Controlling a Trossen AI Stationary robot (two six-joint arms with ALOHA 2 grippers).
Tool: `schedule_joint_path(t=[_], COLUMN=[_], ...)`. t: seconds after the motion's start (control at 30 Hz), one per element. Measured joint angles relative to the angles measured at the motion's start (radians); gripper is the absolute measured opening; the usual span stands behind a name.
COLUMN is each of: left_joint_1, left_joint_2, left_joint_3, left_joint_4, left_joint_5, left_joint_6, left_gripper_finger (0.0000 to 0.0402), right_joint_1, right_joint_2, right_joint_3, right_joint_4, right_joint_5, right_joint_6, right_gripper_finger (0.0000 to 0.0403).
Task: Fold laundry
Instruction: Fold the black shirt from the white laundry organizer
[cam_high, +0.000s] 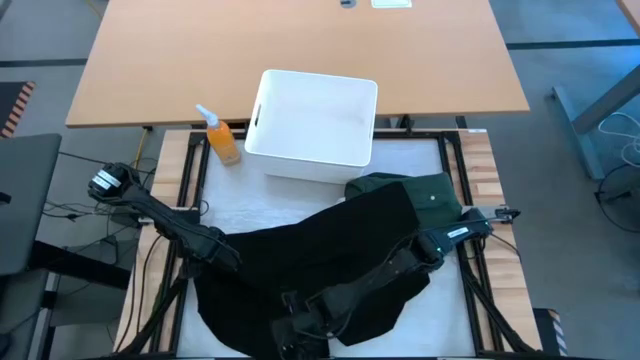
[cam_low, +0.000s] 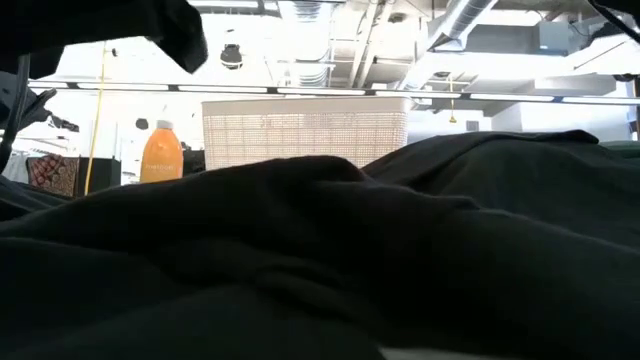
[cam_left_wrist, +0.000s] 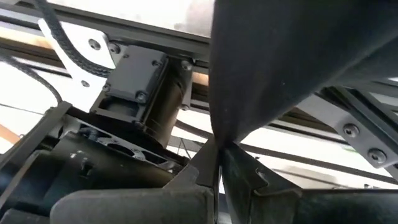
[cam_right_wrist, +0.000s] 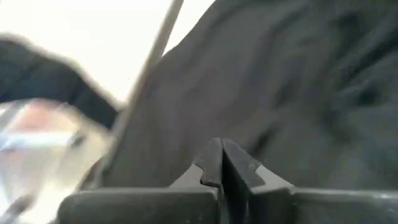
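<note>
A black garment (cam_high: 320, 255) lies spread over the near half of the white table mat, and it fills the lower half of the low view (cam_low: 330, 250). A dark green garment (cam_high: 415, 190) lies partly under its far right part. My left gripper (cam_high: 232, 255) is at the black garment's left edge, shut on it (cam_left_wrist: 219, 149). My right gripper (cam_high: 292, 322) reaches in from the right to the garment's near part. Its fingers (cam_right_wrist: 221, 146) are shut, and black cloth fills the view beyond them. My left gripper pinches a bunched edge of the black garment (cam_left_wrist: 219, 138) between its two fingertips. The cloth narrows to a point at the tips and widens away from them, lifted off the table there. My right gripper is shut against the black garment's near part (cam_right_wrist: 249, 134). The fingers themselves hide which edge or fold they have.
A white plastic bin (cam_high: 315, 125) stands at the mat's far middle, with an orange bottle (cam_high: 222, 140) to its left. A wooden tabletop (cam_high: 300, 50) lies beyond them. Black frame rails (cam_high: 460, 170) run along the mat's left and right sides.
</note>
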Motion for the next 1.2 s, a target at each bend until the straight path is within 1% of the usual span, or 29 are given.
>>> schedule_joint_path(t=[0.07, 0.1, 0.17, 0.23, 0.3, 0.4, 0.47, 0.57, 0.7, 0.77, 0.83, 0.93, 1.0, 1.1, 1.17, 1.2], left_joint_1=[0.000, 0.000, 0.000, 0.000, 0.000, 0.000, 0.000, -0.004, -0.011, -0.011, -0.011, -0.011, -0.011, -0.011, -0.011, -0.011], left_joint_2=[0.000, 0.000, 0.000, 0.000, 0.000, 0.000, 0.000, 0.000, 0.000, 0.000, 0.000, 0.000, 0.000, 0.000, 0.000, 0.000], left_joint_3=[0.000, 0.000, 0.000, 0.000, 0.000, 0.000, 0.000, 0.002, 0.002, 0.002, 0.002, 0.002, 0.002, 0.002, 0.002, 0.002], left_joint_4=[0.001, 0.004, 0.022, 0.037, 0.061, 0.096, 0.115, 0.122, 0.124, 0.124, 0.123, 0.125, 0.123, 0.122, 0.123, 0.123], left_joint_5=[0.005, 0.005, 0.004, -0.001, -0.009, -0.020, -0.020, -0.024, -0.026, -0.025, -0.017, -0.005, -0.002, 0.007, 0.008, 0.008], left_joint_6=[0.014, 0.021, 0.039, 0.053, 0.067, 0.071, 0.075, 0.077, 0.078, 0.078, 0.080, 0.086, 0.086, 0.087, 0.097, 0.101], left_gripper_finger=[0.0000, 0.0000, 0.0000, 0.0000, 0.0000, 0.0000, 0.0000, 0.0000, 0.0000, 0.0000, 0.0000, 0.0000, 0.0000, 0.0000, 0.0000, 0.0000], right_joint_1=[-0.004, -0.006, -0.009, -0.002, 0.004, 0.003, -0.007, -0.010, -0.001, 0.004, 0.004, 0.000, -0.008, -0.017, -0.025, -0.031], right_joint_2=[-0.008, -0.009, -0.006, 0.018, 0.056, 0.105, 0.119, 0.120, 0.158, 0.186, 0.186, 0.193, 0.189, 0.173, 0.153, 0.139], right_joint_3=[0.000, 0.000, -0.001, 0.002, 0.002, -0.006, -0.006, 0.000, -0.001, -0.002, 0.000, 0.003, 0.003, 0.003, 0.000, -0.001], right_joint_4=[0.041, 0.084, 0.208, 0.351, 0.417, 0.417, 0.426, 0.442, 0.451, 0.446, 0.415, 0.377, 0.350, 0.335, 0.312, 0.298], right_joint_5=[0.095, 0.118, 0.126, 0.106, 0.075, -0.001, -0.041, -0.043, -0.051, -0.058, -0.053, 0.012, 0.007, -0.018, -0.072, -0.108], right_joint_6=[0.012, 0.015, 0.002, -0.032, -0.053, -0.009, 0.010, 0.003, -0.026, -0.054, -0.075, -0.054, -0.049, -0.050, -0.047, -0.044], right_gripper_finger=[0.0030, 0.0035, 0.0045, 0.0057, 0.0070, 0.0099, 0.0125, 0.0173, 0.0231, 0.0244, 0.0248, 0.0234, 0.0201, 0.0118, 0.0053, 0.0030])
